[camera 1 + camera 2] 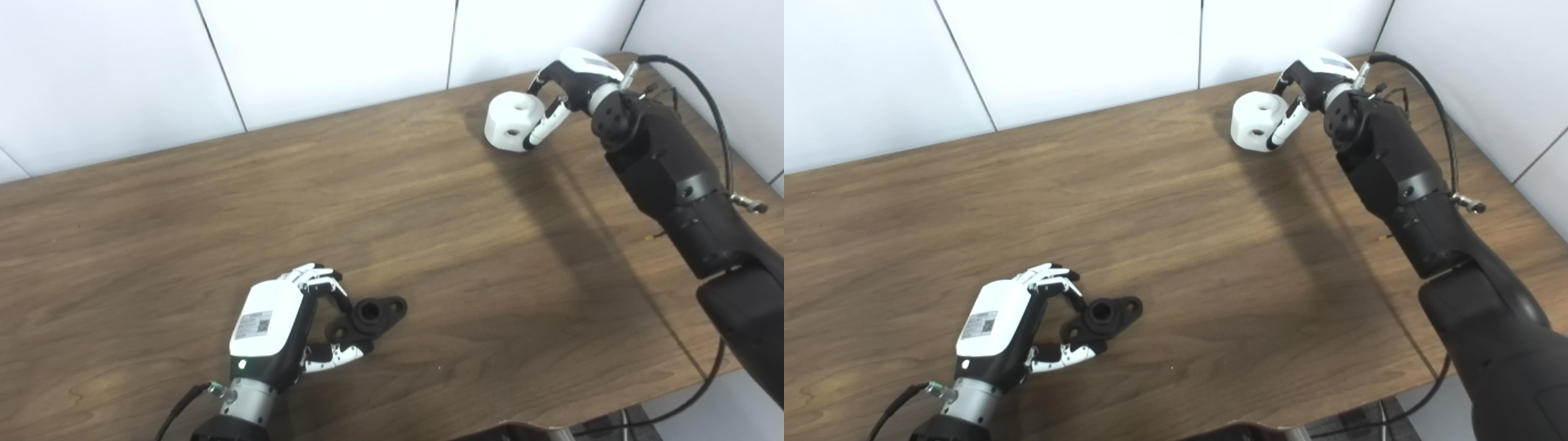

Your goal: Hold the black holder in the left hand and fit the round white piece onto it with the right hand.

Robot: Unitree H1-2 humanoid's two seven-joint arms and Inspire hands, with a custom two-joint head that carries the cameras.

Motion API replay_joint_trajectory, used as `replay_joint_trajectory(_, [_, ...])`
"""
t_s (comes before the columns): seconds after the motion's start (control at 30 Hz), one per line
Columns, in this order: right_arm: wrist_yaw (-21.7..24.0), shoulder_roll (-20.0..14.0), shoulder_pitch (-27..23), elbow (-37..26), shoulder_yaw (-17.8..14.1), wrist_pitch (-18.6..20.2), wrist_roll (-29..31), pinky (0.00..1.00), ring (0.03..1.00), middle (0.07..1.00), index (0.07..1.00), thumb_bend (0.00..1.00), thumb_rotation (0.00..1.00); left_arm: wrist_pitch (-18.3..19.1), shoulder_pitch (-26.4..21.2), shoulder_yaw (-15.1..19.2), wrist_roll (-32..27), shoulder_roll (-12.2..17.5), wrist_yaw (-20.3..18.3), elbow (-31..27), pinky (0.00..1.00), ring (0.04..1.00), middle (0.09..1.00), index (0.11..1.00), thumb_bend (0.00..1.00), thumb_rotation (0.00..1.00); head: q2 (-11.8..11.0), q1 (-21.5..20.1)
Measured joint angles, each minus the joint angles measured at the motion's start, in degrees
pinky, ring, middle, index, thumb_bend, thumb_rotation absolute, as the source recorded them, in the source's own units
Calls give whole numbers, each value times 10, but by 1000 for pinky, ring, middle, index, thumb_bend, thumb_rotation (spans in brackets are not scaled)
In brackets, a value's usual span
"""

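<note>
— Two hands are at work, and we take the nearest first: our left hand (278, 327) lies low at the front of the wooden worktop (429, 245), palm turned toward the middle.

— What do we see it doing?

— Its fingers (315, 275) curl over the far side of the black holder (367, 315) and the thumb (334, 357) comes under the near side, so we would call it pinching the holder. The holder is held a little above the worktop, its round socket facing up and one eared end sticking out to the right, clear of the hand.

— And between the two hands?

— We see bare wood, crossed by a broad shadow running back toward the far right corner.

— So the white piece is back there?

— Yes. The round white piece (1255, 121) sits at the far right of the worktop, near the white wall (318, 49), well apart from the holder. We can make out small holes in its top and side. Our right hand (1301, 82) is closed around its right side, fingers (1287, 125) pressed against it. Whether the piece is lifted or still resting on the wood, we cannot tell.
</note>
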Motion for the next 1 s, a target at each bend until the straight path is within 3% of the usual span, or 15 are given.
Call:
replay_joint_trajectory(0.17, [0,-3,-1,-10,4,0,2,891,930,853,578,870,117,0,-1,0,0,0,0,0,760,839,758,486,517,47,0,0])
replay_joint_trajectory(0.2, [0,-3,-1,-10,4,-1,3,886,926,851,535,702,128,0,-1,0,0,0,0,0,765,839,757,486,517,47,0,0])
replay_joint_trajectory(0.23, [0,-3,-1,-10,3,-1,4,885,922,848,512,616,133,0,-1,0,1,0,0,0,768,839,757,486,517,47,0,0])
replay_joint_trajectory(0.3, [0,-3,-1,-10,3,-1,6,887,911,835,492,544,136,0,-1,0,1,0,0,0,769,836,754,486,517,46,0,0])
replay_joint_trajectory(1.0, [-18,-7,7,-17,11,-14,10,831,867,766,485,524,132,0,-2,-1,0,0,4,3,745,835,753,486,517,46,1,0])
